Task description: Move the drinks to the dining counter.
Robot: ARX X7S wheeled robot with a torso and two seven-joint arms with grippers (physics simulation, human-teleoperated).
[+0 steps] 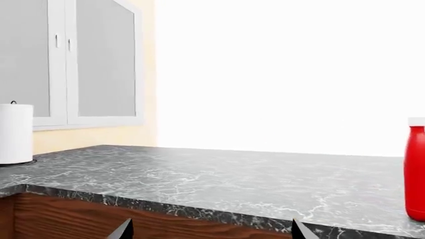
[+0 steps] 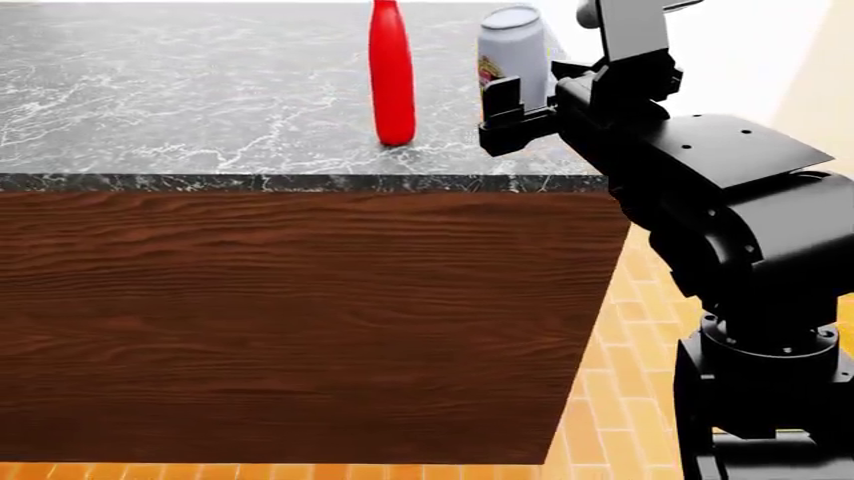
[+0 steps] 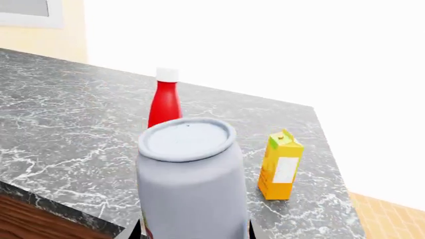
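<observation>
The dining counter [image 2: 200, 90] has a grey-black veined marble top over a flat dark-wood side. A tall red bottle [image 2: 390, 70] stands upright on it near the front edge. My right gripper [image 2: 515, 105] is shut on the silver can [image 2: 514, 45], holding it upright over the counter's near right corner. In the right wrist view the can [image 3: 189, 184] fills the space between the fingers [image 3: 136, 230], with the red bottle [image 3: 164, 102] behind it and the yellow-orange carton [image 3: 280, 164] standing beside it. My left gripper [image 1: 212, 234] is open and empty, level with the counter's edge [image 1: 199, 211]; the red bottle [image 1: 415, 169] stands off to one side.
A white paper towel roll [image 1: 15, 133] stands on the counter's far end, below a grey-paned window [image 1: 99, 59]. An orange tiled floor [image 2: 627, 330] runs past the counter's right side. My black right arm [image 2: 721, 200] reaches in from the right.
</observation>
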